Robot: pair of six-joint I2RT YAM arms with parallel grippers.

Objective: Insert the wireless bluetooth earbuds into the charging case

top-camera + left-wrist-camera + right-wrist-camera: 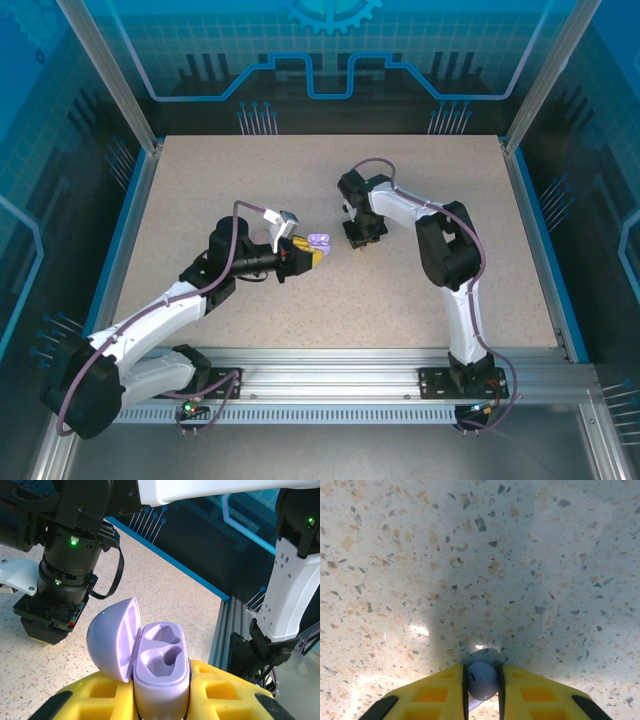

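Pick-up step. The left hand (pixel 161 701) is clamping the open lilac charging case (pixel 161 655), both sockets empty. At its 3 o'clock in the top view, the right hand (pixel 482 670) is pinching 1 pale earbud (pixel 482 682) against the worktop (pixel 480 555). Next move, probably: lifting it and aligning it over a socket.
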